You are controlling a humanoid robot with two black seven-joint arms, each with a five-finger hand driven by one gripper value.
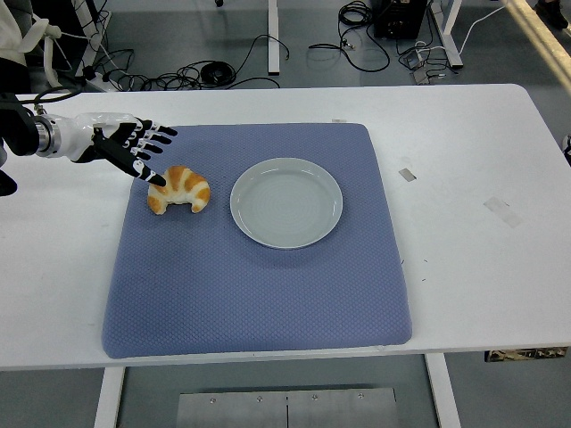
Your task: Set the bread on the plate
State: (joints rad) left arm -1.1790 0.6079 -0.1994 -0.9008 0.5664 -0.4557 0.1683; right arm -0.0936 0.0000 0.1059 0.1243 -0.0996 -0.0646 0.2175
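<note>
The left hand (125, 145) is reaching for the bread (179, 188), so the step in hand looks like the approach before grasping. Its fingers are spread and hold nothing; one fingertip is at the bread's upper left edge, perhaps touching it. Next the hand should come over the bread and close around it. The bread is a golden, curved croissant on the blue mat (259, 276). Beyond it, further from the hand, lies the white plate (286, 202).
</note>
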